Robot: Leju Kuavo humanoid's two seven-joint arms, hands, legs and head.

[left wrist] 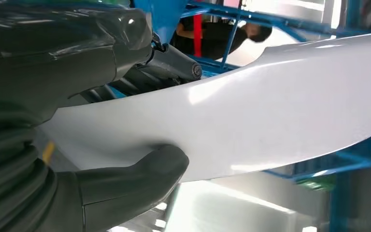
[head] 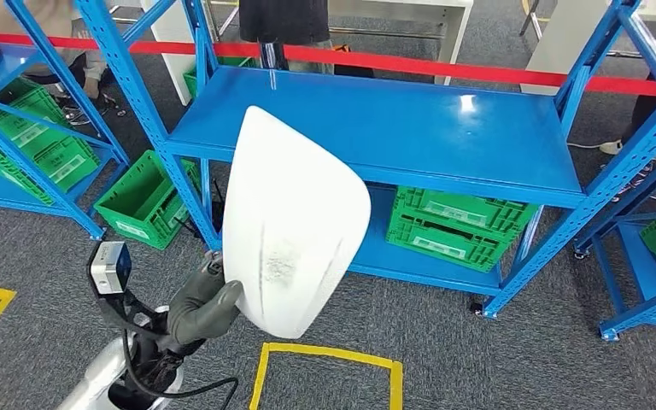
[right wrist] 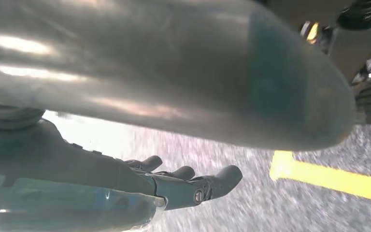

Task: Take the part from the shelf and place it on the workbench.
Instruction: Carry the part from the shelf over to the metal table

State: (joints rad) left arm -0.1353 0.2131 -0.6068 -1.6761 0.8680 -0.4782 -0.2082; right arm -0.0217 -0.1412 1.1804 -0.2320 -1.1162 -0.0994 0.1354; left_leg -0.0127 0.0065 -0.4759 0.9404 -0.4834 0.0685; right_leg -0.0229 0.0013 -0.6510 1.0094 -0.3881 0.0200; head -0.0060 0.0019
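Observation:
The part [head: 295, 222] is a large white curved shell with a scuffed patch on its face. My left hand [head: 201, 307] grips its lower edge and holds it upright in front of the blue shelf [head: 376, 128]. In the left wrist view the thumb [left wrist: 125, 183] presses one face of the part [left wrist: 270, 111] while the dark fingers [left wrist: 174, 65] lie against the other face. My right hand [right wrist: 188, 183] hangs over the grey floor with its fingers stretched out, holding nothing.
The shelf's top board is bare, and green crates [head: 457, 226] sit on its lower level. Another green crate [head: 141, 201] stands on the floor at the left. A yellow taped square [head: 325, 363] marks the carpet near me. Red tape [head: 444, 67] runs behind the shelf, with a person [head: 282, 21] beyond it.

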